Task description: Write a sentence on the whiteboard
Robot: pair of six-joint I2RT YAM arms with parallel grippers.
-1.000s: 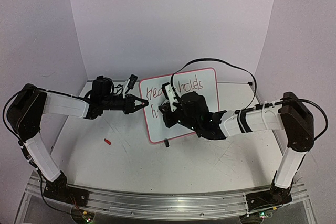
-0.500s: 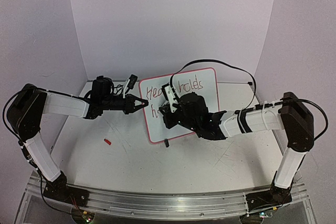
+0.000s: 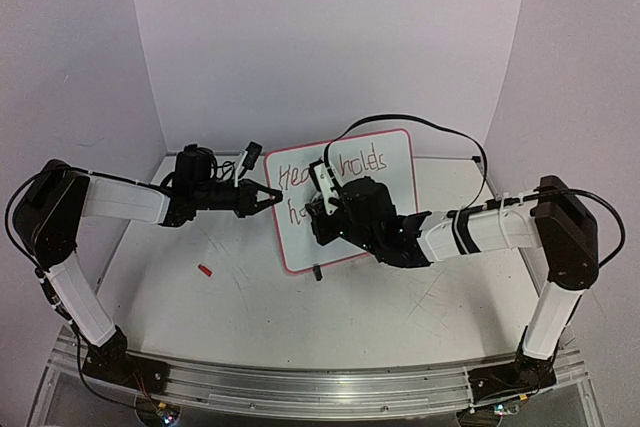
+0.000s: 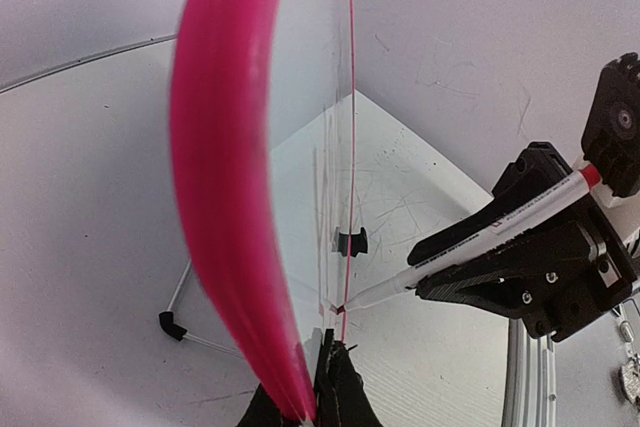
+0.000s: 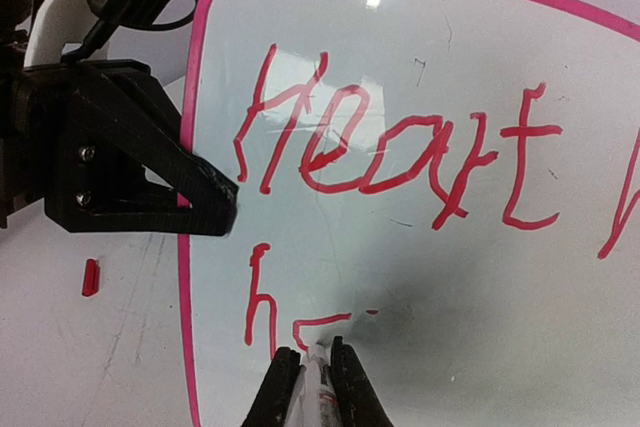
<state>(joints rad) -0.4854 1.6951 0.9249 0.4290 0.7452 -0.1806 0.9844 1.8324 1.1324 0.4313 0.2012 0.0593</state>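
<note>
- The whiteboard (image 3: 295,247) is being stood up on the worktop (image 3: 250,317). It is near the middle of the top view, a little toward 12 o'clock, and it is leaning back a bit.
- Its pink rim is being gripped at the 9 o'clock edge by the left pincer (image 3: 268,194). The jaws are closed tight on the whiteboard, so it is being steadied for writing.
- A marker (image 4: 480,237) is being squeezed between the narrow jaws of the right pincer (image 5: 315,372). Its tip is being pressed on the white face.
- A first line is being shown across the top of the board in red. It is being read as "Heart holds".
- A second line is being started below it, toward the board's 7 o'clock corner. Only an "h" and a short stroke of the next letter are being seen there.
- The task is being judged as partly done: one line is finished, and the second has only just begun.
- The rest of the sentence is being counted as work left, with plenty of bare board toward 3 o'clock and 5 o'clock.
- A small red piece (image 3: 205,270) is being left on the worktop at 8 o'clock from the board, well apart from it. It cannot be told what it is.
</note>
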